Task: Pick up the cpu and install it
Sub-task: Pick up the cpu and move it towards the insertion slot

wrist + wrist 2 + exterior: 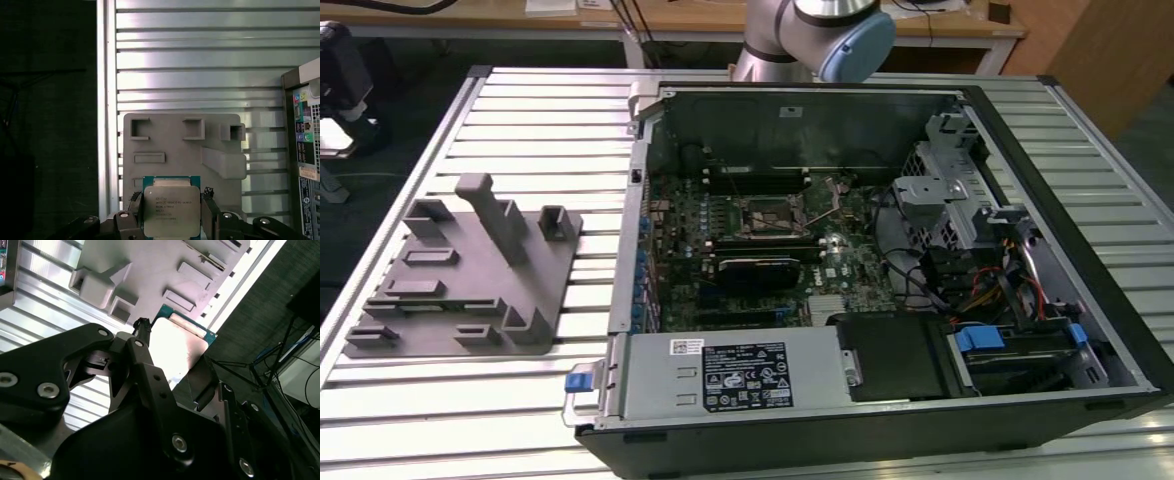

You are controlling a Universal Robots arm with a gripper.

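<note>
The hand [172, 197] is clamped on opposite edges of the cpu [171, 212], which sits between its fingers [209, 201] over the grey fixture [165, 140] on the desk [200, 60]; keep the chip level and let your grip bear on its rim alone.

In the exterior view, on a slatted metal table [534, 130], an open black computer case [1078, 235] lying on its side. Inside, at centre, a green motherboard [854, 265] with a black socket frame [767, 215]; at six o'clock, a grey power supply box [720, 375] with white labels; at three o'clock, a drive cage [947, 190] and coloured cables [987, 290]. At nine o'clock of the case, well apart, a grey slotted fixture [467, 270].
</note>
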